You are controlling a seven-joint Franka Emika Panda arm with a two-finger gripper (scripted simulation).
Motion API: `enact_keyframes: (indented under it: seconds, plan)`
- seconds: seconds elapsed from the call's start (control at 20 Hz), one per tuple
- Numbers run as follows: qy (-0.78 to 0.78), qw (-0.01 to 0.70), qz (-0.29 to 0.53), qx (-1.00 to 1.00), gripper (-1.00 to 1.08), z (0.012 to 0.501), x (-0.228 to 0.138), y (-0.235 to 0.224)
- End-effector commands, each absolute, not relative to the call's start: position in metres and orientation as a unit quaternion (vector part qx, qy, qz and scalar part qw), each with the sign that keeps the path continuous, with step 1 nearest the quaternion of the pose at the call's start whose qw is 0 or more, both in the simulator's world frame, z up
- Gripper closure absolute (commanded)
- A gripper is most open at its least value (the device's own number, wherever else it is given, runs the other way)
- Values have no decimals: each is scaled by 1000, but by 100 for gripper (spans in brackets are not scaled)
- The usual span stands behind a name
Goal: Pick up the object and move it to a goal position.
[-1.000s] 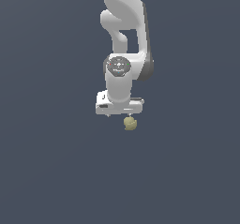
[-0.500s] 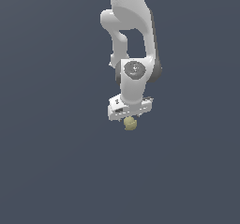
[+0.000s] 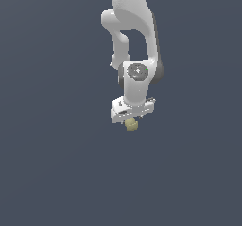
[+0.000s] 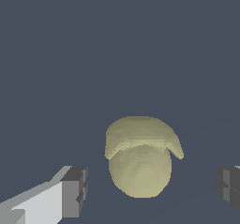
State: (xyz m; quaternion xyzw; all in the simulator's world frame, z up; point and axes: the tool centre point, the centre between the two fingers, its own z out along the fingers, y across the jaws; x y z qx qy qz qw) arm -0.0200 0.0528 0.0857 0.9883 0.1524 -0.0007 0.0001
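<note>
Pale olive-yellow and matte, the blob (image 3: 131, 125) sits just under the white arm's (image 3: 132, 36) end effector (image 3: 132, 119) in the exterior view, roughly at 6 o'clock from the wrist joint with the round grey cap (image 3: 138, 71). It peeks out below the white bar of the end effector, touching or very nearly touching it from that angle; I can't tell which.

Up close in the wrist view the blob (image 4: 140, 162) looks lumpy, with a wider cap-like top part overhanging a rounder lower part. It lies between the two dark grey fingertips (image 4: 75, 191), one on each side, and there's clear slate-grey worktop (image 4: 117, 54) showing between each fingertip and the blob. So the end effector (image 4: 151, 189) is spread wide, straddling the blob without pinching it. The blob is much narrower than the gap between the fingertips, and sits a bit closer to one fingertip than the other.

Everything else in both views is just the flat dark blue-grey worktop (image 3: 52, 149).
</note>
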Motion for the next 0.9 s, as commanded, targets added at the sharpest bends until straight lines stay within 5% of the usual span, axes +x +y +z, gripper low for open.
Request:
enact_keyframes:
  seconds: [0.0, 0.6, 0.65, 0.85]
  plan:
    - [153, 0, -1, 988, -92, 78, -21, 53]
    - [156, 0, 0, 988, -92, 40, -20, 54]
    - [156, 0, 0, 988, 108, 40, -20, 54]
    - [156, 0, 0, 988, 108, 40, -20, 54]
